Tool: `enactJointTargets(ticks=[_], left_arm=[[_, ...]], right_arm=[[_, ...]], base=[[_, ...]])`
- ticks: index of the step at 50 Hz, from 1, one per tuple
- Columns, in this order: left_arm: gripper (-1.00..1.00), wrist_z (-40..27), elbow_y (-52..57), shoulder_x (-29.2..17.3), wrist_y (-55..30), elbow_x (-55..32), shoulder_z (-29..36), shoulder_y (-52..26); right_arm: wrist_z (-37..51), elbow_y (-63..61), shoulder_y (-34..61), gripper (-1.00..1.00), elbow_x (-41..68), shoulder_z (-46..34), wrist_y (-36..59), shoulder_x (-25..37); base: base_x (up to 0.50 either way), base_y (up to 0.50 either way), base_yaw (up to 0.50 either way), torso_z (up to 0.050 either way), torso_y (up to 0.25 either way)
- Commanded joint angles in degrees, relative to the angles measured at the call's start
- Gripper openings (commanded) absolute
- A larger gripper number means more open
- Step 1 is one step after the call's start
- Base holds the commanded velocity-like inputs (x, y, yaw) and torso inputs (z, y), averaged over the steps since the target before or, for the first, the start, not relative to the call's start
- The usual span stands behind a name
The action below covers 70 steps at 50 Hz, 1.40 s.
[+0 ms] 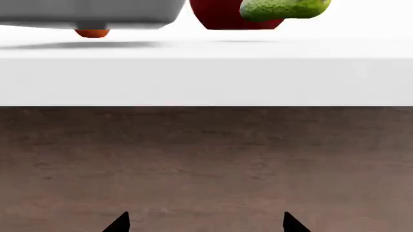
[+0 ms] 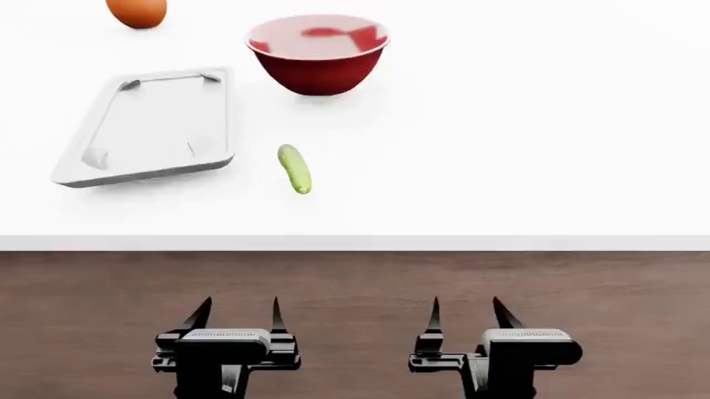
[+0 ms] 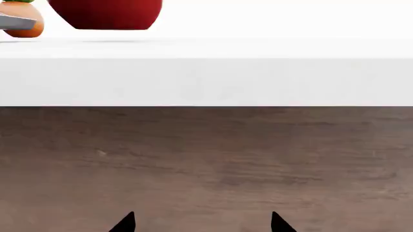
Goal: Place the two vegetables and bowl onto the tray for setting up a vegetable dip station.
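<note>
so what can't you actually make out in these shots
- Carrot: not seen in any view.
- Orange pot: head view's top edge cuts it; the tray hides most of it in the left wrist view.
- Bowl: rim cut off in both wrist views.
- Cucumber: top cut off in the left wrist view.
</note>
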Motion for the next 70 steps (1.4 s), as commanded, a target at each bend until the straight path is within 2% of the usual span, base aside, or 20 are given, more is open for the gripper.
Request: enactJointTargets(ticks=[1,12,30,46,50,70], left_arm=[[1.0,-0.9,-0.6,-0.9,1.0,-0.9,1.1,0.2],[1.0,-3.4,-1.7,-2.5,2.6,-2.3,3.7,0.2],[1.0,-4.7,-4.3,-4.2,5.5,-4.3,5.5,-0.3],[1.0,-6.5,-3.3,-5.0,4.5,-5.0,6.6,-0.2],[1.0,-6.1,-3.8,-5.2,6.0,-5.9,6.8,-0.2],[1.0,-7.2,-2.5,-6.4,5.6,-7.4,8.4,0.1]], right_arm=[[0.9,0.1,0.2,1.0,1.5,-0.9,-0.2,0.9],[2.5,0.0,0.0,1.0,4.4,-2.4,-1.1,2.7],[4.5,-0.1,0.1,1.0,5.5,-4.6,-1.1,4.1],[5.8,-0.2,0.2,1.0,6.7,-5.7,-0.9,5.1],[5.3,0.8,0.4,1.0,7.8,-5.8,-1.7,5.1],[6.5,0.8,0.5,1.0,8.6,-7.5,-1.9,6.5]], base=[[0.0,0.0,0.0,0.0,0.0],[0.0,0.03,0.0,0.0,0.0],[0.0,0.5,0.0,0.0,0.0],[0.0,0.5,0.0,0.0,0.0],[0.0,0.0,0.0,0.0,0.0],[0.0,0.0,0.0,0.047,0.0]])
